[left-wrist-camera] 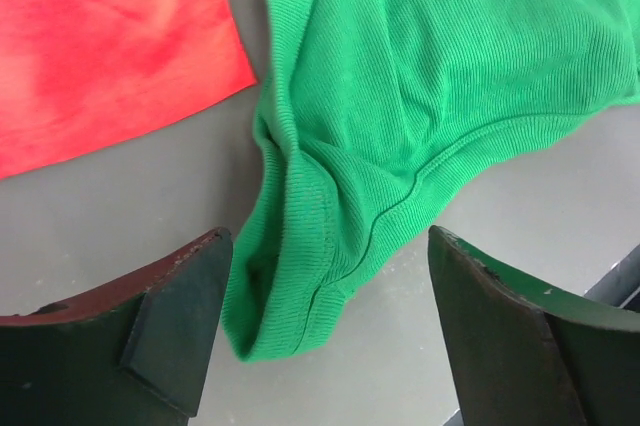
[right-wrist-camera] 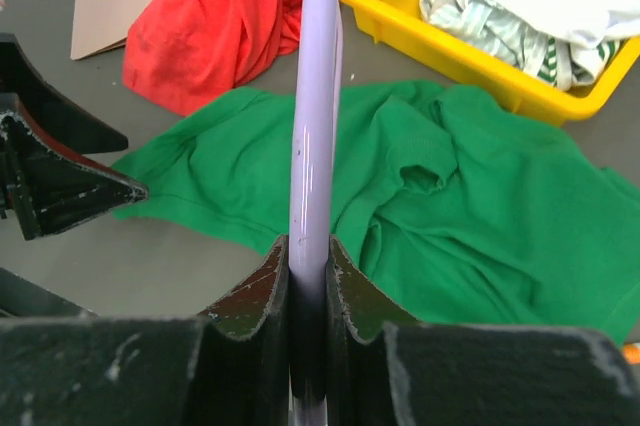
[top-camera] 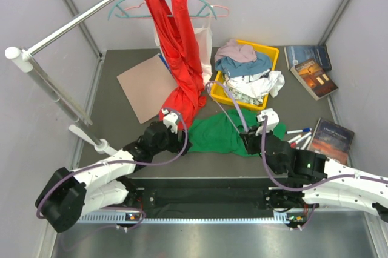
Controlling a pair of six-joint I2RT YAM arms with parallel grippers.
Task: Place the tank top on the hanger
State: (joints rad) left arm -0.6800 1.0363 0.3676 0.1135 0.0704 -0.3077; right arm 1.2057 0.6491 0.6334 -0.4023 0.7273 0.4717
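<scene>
Green tank top (top-camera: pixel 219 135) lies crumpled on the grey table (left-wrist-camera: pixel 130 206); the right gripper (right-wrist-camera: pixel 308 248) is clamped on the lavender hanger (right-wrist-camera: pixel 314 96).
The left gripper (left-wrist-camera: pixel 328 246) stands wide, jaws either side of the top's ribbed, stitched, folded edge. The red top (left-wrist-camera: pixel 100 36) lies just beside, a bare strip of table between. The hanger's smooth thin bar crosses the knit, with the yellow bin (right-wrist-camera: pixel 400 16) near.
</scene>
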